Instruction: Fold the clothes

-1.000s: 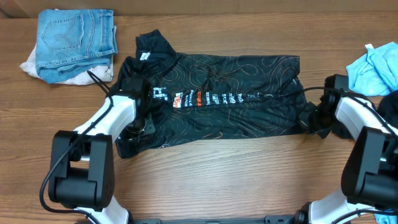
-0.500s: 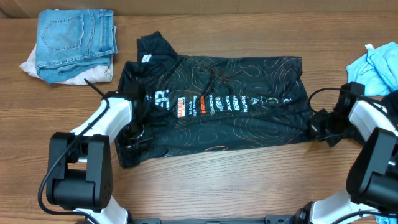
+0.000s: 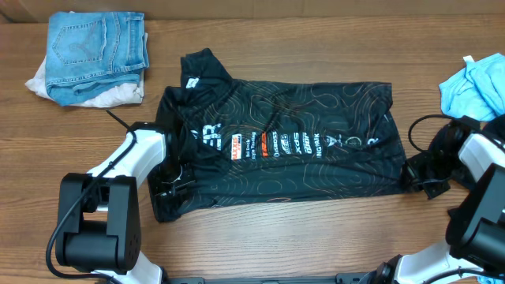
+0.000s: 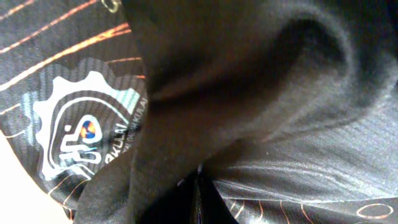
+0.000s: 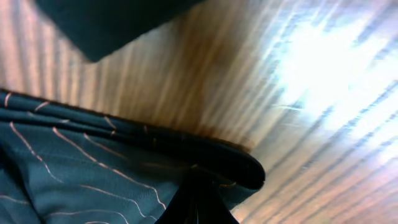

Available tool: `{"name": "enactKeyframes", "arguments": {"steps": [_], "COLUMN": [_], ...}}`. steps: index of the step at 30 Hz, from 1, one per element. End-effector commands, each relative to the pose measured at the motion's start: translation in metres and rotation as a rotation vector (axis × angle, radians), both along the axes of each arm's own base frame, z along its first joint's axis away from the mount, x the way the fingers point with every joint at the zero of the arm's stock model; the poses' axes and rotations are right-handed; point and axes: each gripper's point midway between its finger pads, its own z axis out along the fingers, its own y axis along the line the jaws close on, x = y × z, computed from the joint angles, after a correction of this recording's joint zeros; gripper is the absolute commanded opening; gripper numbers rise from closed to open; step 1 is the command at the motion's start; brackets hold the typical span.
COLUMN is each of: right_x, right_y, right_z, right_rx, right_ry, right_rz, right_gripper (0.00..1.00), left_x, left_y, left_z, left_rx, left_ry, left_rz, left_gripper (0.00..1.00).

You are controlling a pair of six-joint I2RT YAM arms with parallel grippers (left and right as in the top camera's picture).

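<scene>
The clothes here are a black jersey (image 3: pixel 276 150) with thin tan contour lines and a row of white lettering, lying across the middle of the table with its collar at the top left. My left gripper (image 3: pixel 170 177) is shut on the jersey's near left part. In the left wrist view dark folds (image 4: pixel 249 93) fill the picture and the closed gripper (image 4: pixel 199 202) is buried in them. My right gripper (image 3: pixel 414 170) is shut on the jersey's near right corner. The right wrist view shows that gripper (image 5: pixel 199 202) pinching the rolled hem (image 5: pixel 224 162) just above the wood.
Folded blue jeans (image 3: pixel 95 43) lie on a pale cloth (image 3: pixel 39 83) at the far left corner. A light blue cloth (image 3: pixel 473 87) sits at the right edge. A dark piece (image 5: pixel 106 25) lies on the wood beyond the right gripper. Bare wood (image 3: pixel 300 237) runs along the front.
Both grippers moved toward the front, the right one also a little to the right, dragging the jersey with them. The jersey now lies wider and flatter, with its right edge pulled further right.
</scene>
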Motion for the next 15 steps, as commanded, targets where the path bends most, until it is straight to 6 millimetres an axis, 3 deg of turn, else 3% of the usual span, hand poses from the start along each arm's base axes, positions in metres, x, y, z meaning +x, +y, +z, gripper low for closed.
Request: {"name": "enactKeyframes", "arguments": {"steps": [1, 4, 8, 13, 14, 15], "right_x": [-0.027, -0.021, -0.007, 0.023, 0.033, 0.043], "right_y": [-0.028, -0.035, -0.044, -0.054, -0.052, -0.049], "right_z": [-0.005, 0.007, 0.039, 0.095, 0.105, 0.114], "right_rx": [-0.132, -0.159, -0.203, -0.232, -0.211, -0.192], "right_ry": [0.098, 0.051, -0.035, -0.176, -0.224, -0.270], "right_rz": [-0.087, -0.124, -0.099, 0.013, 0.039, 0.066], "right_gripper": [0.04, 0.04, 0.06, 0.38, 0.46, 0.62], "left_x": [-0.050, -0.044, -0.029, 0.015, 0.026, 0.035], "left_y": [0.003, 0.003, 0.002, 0.007, 0.006, 0.006], "left_z": [-0.034, -0.028, -0.015, 0.015, 0.023, 0.030], "left_rx": [0.013, 0.013, 0.012, 0.071, 0.079, 0.084], "left_ry": [0.194, 0.191, 0.170, 0.066, 0.038, 0.016], "left_rz": [0.027, 0.027, 0.017, -0.016, -0.023, -0.029], "left_gripper": [0.04, 0.04, 0.05, 0.04, 0.04, 0.04]}}
